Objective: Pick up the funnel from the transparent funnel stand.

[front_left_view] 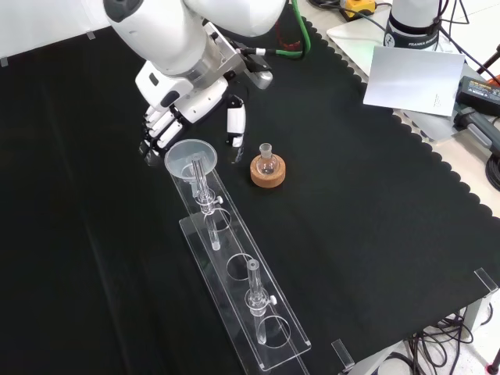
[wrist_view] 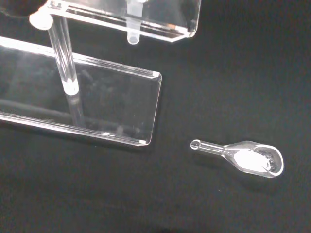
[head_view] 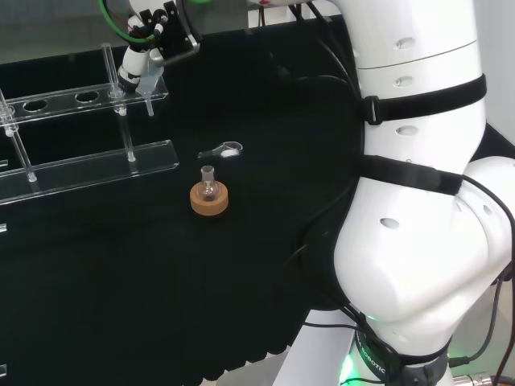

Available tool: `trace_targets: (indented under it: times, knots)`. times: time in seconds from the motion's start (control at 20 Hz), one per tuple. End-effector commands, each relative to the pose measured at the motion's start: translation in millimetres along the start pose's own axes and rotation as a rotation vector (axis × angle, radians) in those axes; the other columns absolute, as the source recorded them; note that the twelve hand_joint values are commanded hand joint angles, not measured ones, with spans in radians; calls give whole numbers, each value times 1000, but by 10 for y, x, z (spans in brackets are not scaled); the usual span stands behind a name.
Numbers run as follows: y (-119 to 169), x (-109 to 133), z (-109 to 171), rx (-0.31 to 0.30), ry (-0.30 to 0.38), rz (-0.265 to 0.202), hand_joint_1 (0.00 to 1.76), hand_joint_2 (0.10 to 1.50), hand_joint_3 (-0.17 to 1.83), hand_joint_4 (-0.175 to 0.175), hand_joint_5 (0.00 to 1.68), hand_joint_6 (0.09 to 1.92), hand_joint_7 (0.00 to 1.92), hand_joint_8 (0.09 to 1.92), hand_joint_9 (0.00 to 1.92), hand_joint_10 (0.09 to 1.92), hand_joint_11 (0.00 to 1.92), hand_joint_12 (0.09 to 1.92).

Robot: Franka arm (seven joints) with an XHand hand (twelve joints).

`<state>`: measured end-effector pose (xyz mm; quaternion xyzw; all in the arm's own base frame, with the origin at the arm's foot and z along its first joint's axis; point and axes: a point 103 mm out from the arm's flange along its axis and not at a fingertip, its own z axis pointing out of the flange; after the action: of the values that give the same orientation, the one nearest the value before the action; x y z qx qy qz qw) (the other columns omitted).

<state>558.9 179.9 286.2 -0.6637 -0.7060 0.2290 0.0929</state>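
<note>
Sitting in the far end hole of the clear stand (front_left_view: pixel 234 289), as the front view has it, the funnel (front_left_view: pixel 187 158) has its wide mouth up and its stem hanging down through the upper shelf. The hand (front_left_view: pixel 173 111) is right behind it in that view, its fingers (front_left_view: pixel 153 134) curled at the far left of the funnel's rim and its thumb (front_left_view: pixel 235 125) pointing down on the right; whether they touch the funnel I cannot tell. In the head view the hand (head_view: pixel 141 63) hangs over the right end of the stand (head_view: pixel 88 165), with the funnel's spout (head_view: pixel 150 103) showing below it.

A small flask (front_left_view: pixel 266 163) stands upright in a cork ring (front_left_view: pixel 268 172) on the bench (front_left_view: pixel 375 203), just right of the stand's far end in the front view. In the head view the cork ring (head_view: pixel 209 200) lies nearer than the stand, and a small clear scoop (head_view: pixel 223 149) lies between the two. The wrist view shows the scoop (wrist_view: pixel 243 158) holding something white, lying apart from the corner of the stand's base (wrist_view: pixel 97 102).
</note>
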Motion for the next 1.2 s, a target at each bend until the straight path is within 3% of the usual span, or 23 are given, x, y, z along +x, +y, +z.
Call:
trace_targets:
  times: [0.05,0.25,0.5,0.8,1.05,1.2]
  knots:
    - [-19,61,29,-23,-15,4,616,752,160,8,54,87,0,315,66,915,261,1519]
    - [17,62,48,-33,-21,0,615,749,159,6,39,87,0,277,54,922,263,1520]
    - [154,80,95,16,-23,7,617,746,159,5,24,87,0,251,45,928,265,1520]
    - [247,87,208,28,-32,7,611,747,160,5,26,87,0,298,73,937,270,1522]
    - [244,43,216,16,-41,10,607,746,167,-5,98,87,1,521,214,880,283,1519]
    - [207,13,191,-47,-48,20,609,753,186,-19,192,87,82,699,420,769,314,1502]
